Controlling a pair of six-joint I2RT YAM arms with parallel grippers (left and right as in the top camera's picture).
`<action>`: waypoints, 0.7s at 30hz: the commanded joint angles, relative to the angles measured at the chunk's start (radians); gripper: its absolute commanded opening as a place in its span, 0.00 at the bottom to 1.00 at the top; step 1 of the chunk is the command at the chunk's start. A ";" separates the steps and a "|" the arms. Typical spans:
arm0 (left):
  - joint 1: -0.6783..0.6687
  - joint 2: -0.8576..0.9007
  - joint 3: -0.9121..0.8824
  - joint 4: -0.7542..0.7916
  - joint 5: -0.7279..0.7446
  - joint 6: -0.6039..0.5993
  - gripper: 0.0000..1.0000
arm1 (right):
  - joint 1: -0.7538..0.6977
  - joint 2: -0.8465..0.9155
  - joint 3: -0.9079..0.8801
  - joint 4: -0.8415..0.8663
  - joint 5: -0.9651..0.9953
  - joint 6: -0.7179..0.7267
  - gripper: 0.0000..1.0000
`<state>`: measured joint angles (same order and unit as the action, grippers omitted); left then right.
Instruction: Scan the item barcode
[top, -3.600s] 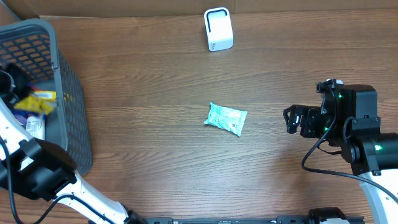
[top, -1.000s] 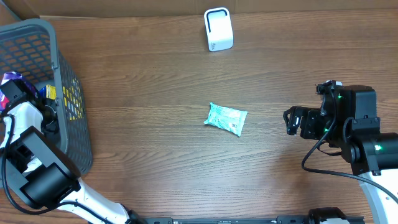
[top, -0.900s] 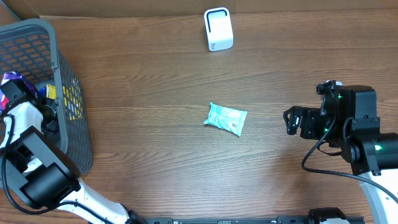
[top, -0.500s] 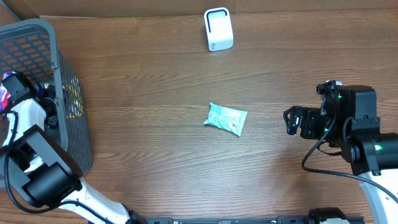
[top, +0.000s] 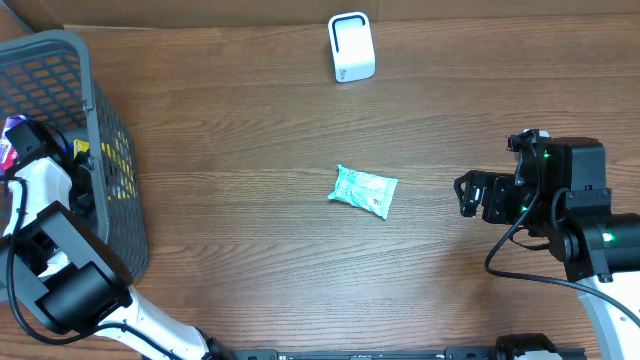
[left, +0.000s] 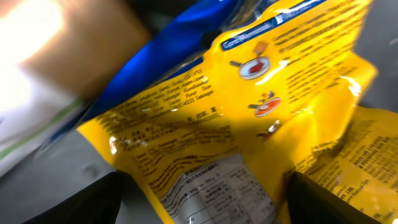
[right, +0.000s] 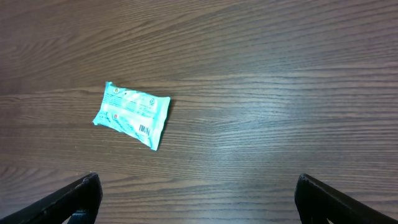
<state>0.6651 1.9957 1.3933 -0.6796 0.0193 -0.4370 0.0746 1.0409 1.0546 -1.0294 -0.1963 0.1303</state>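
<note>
The teal packet (top: 364, 190) lies flat at mid-frame on the wooden counter (top: 250, 260), a small dark barcode mark facing up, well apart from both arms. At the left edge stands a grey basket (top: 125, 200); inside it a yellow pouch (left: 249, 124) lies over a blue wrapper (left: 168, 56). A white scanner (top: 351, 46) stands upright at top centre. The left arm reaches into the basket, the left claw (left: 204, 180) spread open just over the pouch. At the right edge the right claw (right: 198, 183) points at the packet, wide open and empty
</note>
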 joint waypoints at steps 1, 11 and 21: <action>0.007 0.077 -0.076 -0.089 -0.082 0.035 0.77 | 0.005 0.000 0.018 0.006 -0.008 -0.001 1.00; 0.008 0.077 -0.077 -0.270 -0.082 0.093 0.78 | 0.005 0.000 0.018 0.005 -0.009 -0.001 1.00; 0.008 0.077 -0.078 -0.288 -0.038 0.061 1.00 | 0.005 0.000 0.018 0.005 -0.008 -0.001 1.00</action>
<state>0.6895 1.9858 1.3983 -0.9432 -0.0177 -0.3866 0.0746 1.0409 1.0546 -1.0302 -0.2024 0.1307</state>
